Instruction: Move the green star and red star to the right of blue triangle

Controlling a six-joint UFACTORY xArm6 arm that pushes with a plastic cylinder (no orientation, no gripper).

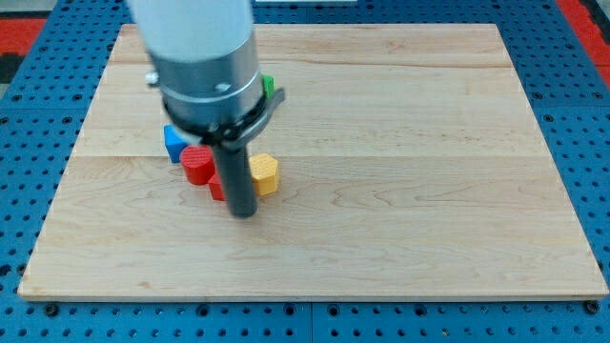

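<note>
Green block: only a sliver shows, at the right edge of the arm's grey housing, toward the view's top. Shape cannot be made out; most of it is hidden behind the housing.

Red block: round outline, sits left of the rod, in the left half of the board. Its top face is visible, and its right side runs up to the rod. A second red piece shows just below and right of it, touching the rod's left side; whether this is a separate block or part of the same one cannot be told.

Blue block: just above and left of the red block, touching or nearly touching it. Partly covered by the housing, so its shape is not clear.

Yellow block: rounded, many-sided, immediately right of the rod, touching or nearly so.

My tip: at the bottom end of the dark rod, on the board, just below the cluster. Red lies up and left of it, yellow up and right, blue further up-left, green well above near the housing's right edge. The arm has no pincer, only the plain rod, so nothing is gripped and there is no opening to report.

Wooden board: pale, planked, lying on a blue perforated table. All blocks sit grouped left of the board's centre.
</note>
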